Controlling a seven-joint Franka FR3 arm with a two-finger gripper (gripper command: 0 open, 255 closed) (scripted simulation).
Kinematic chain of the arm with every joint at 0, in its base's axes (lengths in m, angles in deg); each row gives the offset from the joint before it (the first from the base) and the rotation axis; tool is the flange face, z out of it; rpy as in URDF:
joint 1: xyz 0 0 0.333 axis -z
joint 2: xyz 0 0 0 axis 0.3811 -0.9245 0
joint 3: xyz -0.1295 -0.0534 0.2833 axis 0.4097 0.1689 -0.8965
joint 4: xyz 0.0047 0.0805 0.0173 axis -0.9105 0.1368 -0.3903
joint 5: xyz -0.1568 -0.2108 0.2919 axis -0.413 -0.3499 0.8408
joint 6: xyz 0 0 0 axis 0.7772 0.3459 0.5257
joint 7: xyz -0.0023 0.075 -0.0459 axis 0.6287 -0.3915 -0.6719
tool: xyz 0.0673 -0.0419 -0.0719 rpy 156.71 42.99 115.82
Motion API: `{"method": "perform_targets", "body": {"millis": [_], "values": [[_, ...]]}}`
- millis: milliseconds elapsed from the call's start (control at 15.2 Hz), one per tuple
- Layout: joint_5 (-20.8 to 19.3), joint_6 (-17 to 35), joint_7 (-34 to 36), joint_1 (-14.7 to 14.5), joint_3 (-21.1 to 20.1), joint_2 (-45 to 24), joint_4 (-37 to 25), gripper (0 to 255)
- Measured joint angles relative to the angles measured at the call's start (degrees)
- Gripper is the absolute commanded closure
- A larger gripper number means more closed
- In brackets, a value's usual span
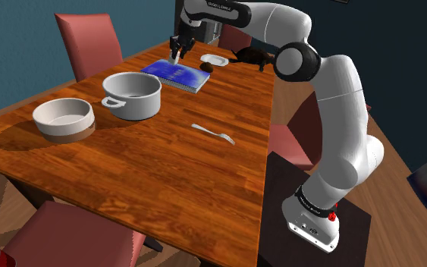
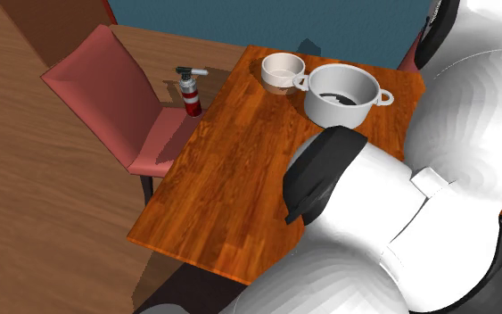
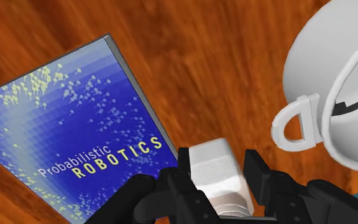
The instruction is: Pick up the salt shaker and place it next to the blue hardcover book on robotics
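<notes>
White salt shaker (image 3: 214,170) clasped in jaws, beside flat blue book (image 3: 63,140).

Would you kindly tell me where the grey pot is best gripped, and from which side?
Probably by the rim of the grey pot, from straight above, with one finger inside the wall and one outside: it stands upright and open, and its body looks too wide to span. The gripper must first set down the salt shaker.
</notes>
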Motion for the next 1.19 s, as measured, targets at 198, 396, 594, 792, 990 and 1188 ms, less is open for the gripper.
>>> {"method": "perform_targets", "body": {"millis": [198,396,594,792,990,1188], "values": [[-0.2,-0.5,-0.7,-0.1,0.3,-3.0,-3.2,255],[-0.1,2.4,-0.7,0.6,0.3,-2.1,0.6,255],[-0.1,4.9,-0.7,0.9,0.2,-1.7,3.5,255],[-0.1,7.3,-0.8,1.3,0.3,-1.6,6.0,255],[-0.1,9.5,-0.8,1.5,0.3,-1.9,8.0,255],[-0.2,11.9,-0.8,1.8,0.3,-1.7,10.6,255]]}}
